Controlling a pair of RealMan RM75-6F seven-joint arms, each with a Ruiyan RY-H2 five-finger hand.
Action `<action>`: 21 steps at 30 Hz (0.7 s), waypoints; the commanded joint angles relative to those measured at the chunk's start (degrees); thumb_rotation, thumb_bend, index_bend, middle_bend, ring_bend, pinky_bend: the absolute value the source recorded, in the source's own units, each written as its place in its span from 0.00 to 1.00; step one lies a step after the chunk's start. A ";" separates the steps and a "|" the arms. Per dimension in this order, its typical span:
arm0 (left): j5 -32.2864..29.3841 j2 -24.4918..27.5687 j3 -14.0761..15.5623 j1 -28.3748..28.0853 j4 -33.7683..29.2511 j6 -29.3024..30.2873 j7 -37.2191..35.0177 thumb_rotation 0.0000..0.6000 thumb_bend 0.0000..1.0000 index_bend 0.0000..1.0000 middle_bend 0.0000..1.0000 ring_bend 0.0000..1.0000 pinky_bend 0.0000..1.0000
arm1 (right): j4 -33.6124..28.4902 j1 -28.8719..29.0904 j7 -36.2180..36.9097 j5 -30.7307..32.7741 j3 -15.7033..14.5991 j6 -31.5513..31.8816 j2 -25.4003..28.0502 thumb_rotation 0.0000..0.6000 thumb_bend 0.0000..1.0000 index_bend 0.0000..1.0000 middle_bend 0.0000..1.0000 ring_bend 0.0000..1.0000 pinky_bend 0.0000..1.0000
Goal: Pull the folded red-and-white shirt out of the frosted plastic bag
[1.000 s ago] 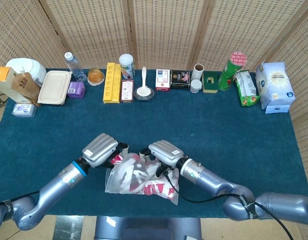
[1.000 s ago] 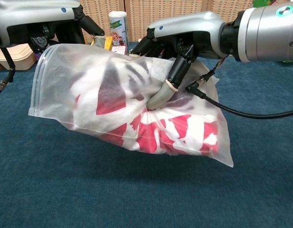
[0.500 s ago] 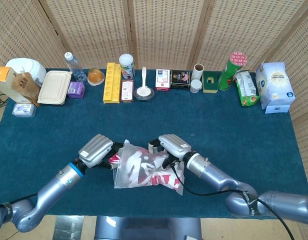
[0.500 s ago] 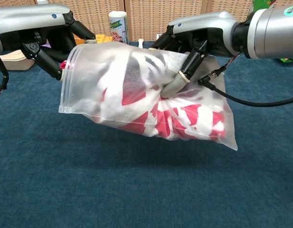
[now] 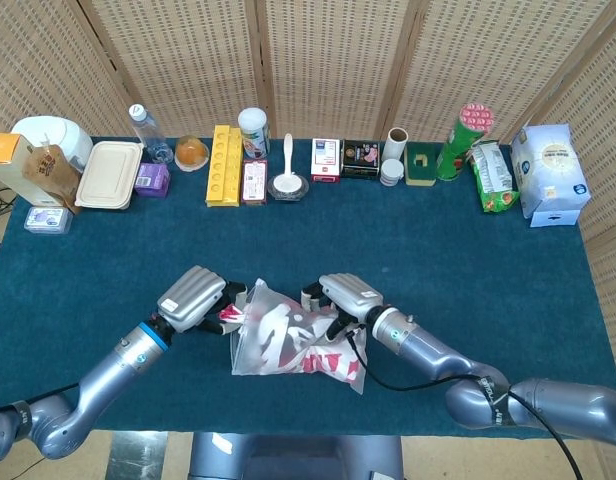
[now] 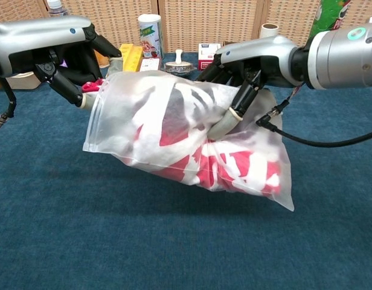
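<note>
Held clear of the blue counter [image 6: 65, 241], the frosted plastic bag [image 6: 144, 121] hangs between two robot hands with the folded red-and-white shirt [image 6: 234, 166] bunched inside it, mostly below and to the left-hand side of the right hand's fingers [image 6: 225, 124].

The likeliest trouble from here is that bag and shirt travel together: the right hand [image 6: 252, 63] appears to press its curled fingers into the film from above, clasping plastic and perhaps cloth beneath it, so a pull at the mouth could drag the whole bundle instead of freeing the garment. A loose hold at either end could equally let the bag sag and drop to the counter.

The left hand [image 6: 65, 57] has its fingers closed at the bag's open edge, where a scrap of red cloth shows just beside the fingertips; whether it pinches the shirt, the film or both cannot be told. Neither hand is released.

From the head view, the bag [image 5: 288, 340] sits between the left hand [image 5: 193, 297] and the right hand [image 5: 348, 297], well apart from the row of packaged goods at the counter's far edge.
</note>
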 commanded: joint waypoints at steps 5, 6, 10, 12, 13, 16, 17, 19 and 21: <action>0.69 -4.02 1.55 0.94 6.43 0.30 -5.94 1.00 0.44 0.82 1.00 1.00 1.00 | 3.72 1.34 -4.08 2.87 -1.81 0.38 -3.26 1.00 0.10 0.87 0.92 1.00 1.00; 0.39 -5.40 1.81 1.06 8.68 0.00 -7.23 1.00 0.45 0.82 1.00 1.00 1.00 | 5.16 1.83 -5.99 3.43 -2.65 0.59 -4.09 1.00 0.10 0.84 0.90 1.00 1.00; -0.83 -10.51 1.35 0.36 15.75 -1.52 -10.95 1.00 0.44 0.82 1.00 1.00 1.00 | 8.03 3.23 -13.44 8.71 -4.67 3.76 -6.34 1.00 0.10 0.61 0.77 0.97 0.98; -1.45 -12.62 1.05 -0.29 18.61 -2.68 -11.90 1.00 0.44 0.82 1.00 1.00 1.00 | 8.08 3.90 -16.29 11.82 -5.32 4.69 -6.77 1.00 0.10 0.45 0.65 0.87 0.92; -1.64 -13.44 0.91 -0.60 19.78 -3.14 -12.12 1.00 0.44 0.82 1.00 1.00 1.00 | 7.92 4.15 -17.17 13.19 -5.46 4.97 -6.86 1.00 0.10 0.39 0.60 0.83 0.89; -2.29 -15.57 0.31 -1.44 22.80 -4.16 -12.49 1.00 0.44 0.82 1.00 1.00 1.00 | 7.12 4.44 -18.27 15.94 -5.30 5.55 -6.79 1.00 0.10 0.16 0.39 0.61 0.74; -2.44 -16.08 0.13 -1.66 23.54 -4.41 -12.65 1.00 0.44 0.82 1.00 1.00 1.00 | 6.80 4.34 -18.11 16.44 -5.11 5.58 -6.66 1.00 0.10 0.10 0.32 0.52 0.68; -2.85 -17.09 -0.30 -2.24 25.18 -5.12 -12.92 1.00 0.44 0.82 1.00 1.00 1.00 | 6.11 3.73 -16.92 16.62 -4.48 5.51 -6.12 1.00 0.10 0.02 0.22 0.40 0.57; -3.18 -17.93 -0.51 -2.87 26.77 -6.07 -12.81 1.00 0.44 0.82 1.00 1.00 1.00 | 5.59 2.83 -16.01 15.20 -4.11 5.96 -5.44 1.00 0.11 0.00 0.15 0.30 0.45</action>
